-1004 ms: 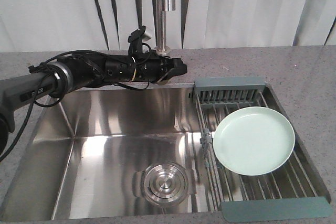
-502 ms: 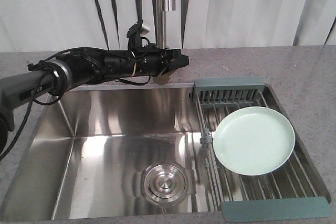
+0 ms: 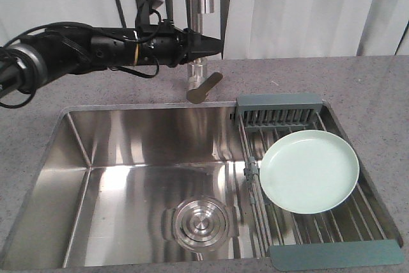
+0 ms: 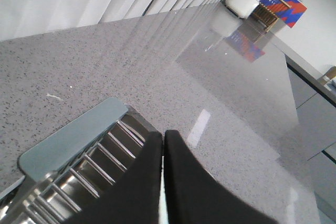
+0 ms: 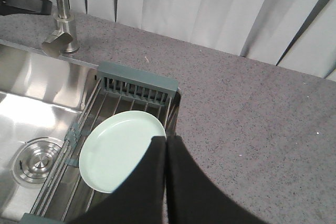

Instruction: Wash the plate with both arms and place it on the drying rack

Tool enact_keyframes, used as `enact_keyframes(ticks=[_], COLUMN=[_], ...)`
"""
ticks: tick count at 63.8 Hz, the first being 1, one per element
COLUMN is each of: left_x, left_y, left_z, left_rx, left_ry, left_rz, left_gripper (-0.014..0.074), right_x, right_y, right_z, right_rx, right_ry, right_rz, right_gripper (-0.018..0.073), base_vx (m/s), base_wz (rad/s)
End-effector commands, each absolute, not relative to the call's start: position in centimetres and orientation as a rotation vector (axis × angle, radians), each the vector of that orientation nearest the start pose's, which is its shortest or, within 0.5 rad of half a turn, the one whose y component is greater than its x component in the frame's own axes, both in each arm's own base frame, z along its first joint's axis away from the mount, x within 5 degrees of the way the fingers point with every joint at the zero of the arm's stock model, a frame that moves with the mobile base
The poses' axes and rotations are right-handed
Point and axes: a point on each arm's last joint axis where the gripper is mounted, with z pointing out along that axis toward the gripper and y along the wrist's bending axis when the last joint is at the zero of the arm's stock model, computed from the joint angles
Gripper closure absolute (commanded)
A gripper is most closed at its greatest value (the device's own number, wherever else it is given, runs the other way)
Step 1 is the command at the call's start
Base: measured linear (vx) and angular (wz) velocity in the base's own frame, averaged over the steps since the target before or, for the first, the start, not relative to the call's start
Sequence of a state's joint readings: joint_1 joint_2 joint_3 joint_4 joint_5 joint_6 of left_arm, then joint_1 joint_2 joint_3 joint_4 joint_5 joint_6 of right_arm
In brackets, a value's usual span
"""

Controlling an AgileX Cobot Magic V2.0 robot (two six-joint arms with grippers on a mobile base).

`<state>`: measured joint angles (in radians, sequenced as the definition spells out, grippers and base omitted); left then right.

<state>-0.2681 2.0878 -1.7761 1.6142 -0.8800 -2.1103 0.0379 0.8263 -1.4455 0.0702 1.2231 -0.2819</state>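
Note:
The pale mint-green plate (image 3: 309,171) (image 5: 119,149) lies flat on the drying rack (image 3: 279,102) (image 5: 137,83), which spans the right end of the sink. My left arm reaches in from the left at faucet height, and its gripper (image 3: 217,46) (image 4: 164,134) is shut with nothing in it, in front of the faucet pipe and well above the counter. In the right wrist view my right gripper (image 5: 166,139) is shut and empty, hovering high over the plate's right edge. The right arm does not show in the front view.
A steel faucet (image 3: 200,23) with a lever handle (image 3: 204,87) stands behind the sink. The steel basin (image 3: 128,177) has a round drain (image 3: 200,223) at its front. Grey speckled counter (image 3: 370,87) surrounds the sink, with white curtains behind.
My left arm has risen from just above the sink's back edge to faucet height, its gripper staying shut. The plate has not moved.

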Motion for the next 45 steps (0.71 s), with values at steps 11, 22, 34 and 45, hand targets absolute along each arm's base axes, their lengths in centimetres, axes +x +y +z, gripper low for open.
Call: enact_keyframes(ticks=[11, 22, 34, 45], left_x=[41.6, 38.5, 32.6, 25.4], left_y=[-13.8, -9.7, -6.3, -5.4], left_z=[36.8, 35.8, 35.7, 38.0], left_rx=[0.513, 0.427, 0.363, 0.388], left_ry=[1.765, 1.866, 1.932, 1.876], left_rz=[-1.285, -1.231, -1.141, -1.034], left_gripper=[0.0603, 0.0603, 0.0603, 0.0603], right_x=[9.2, 9.2, 9.3, 9.2], right_y=[0.9, 1.0, 1.9, 3.0], right_z=[50.2, 50.2, 50.8, 51.3], right_rx=[-0.338, -0.339, -0.402, -0.502], right_ry=[1.976, 1.974, 1.894, 1.807], right_rz=[-0.078, -0.069, 0.013, 0.103], right_gripper=[0.0566, 0.0566, 0.0566, 0.0566], base_vx=[0.00, 0.00, 0.00, 0.00], base_wz=[0.00, 0.00, 0.00, 0.00])
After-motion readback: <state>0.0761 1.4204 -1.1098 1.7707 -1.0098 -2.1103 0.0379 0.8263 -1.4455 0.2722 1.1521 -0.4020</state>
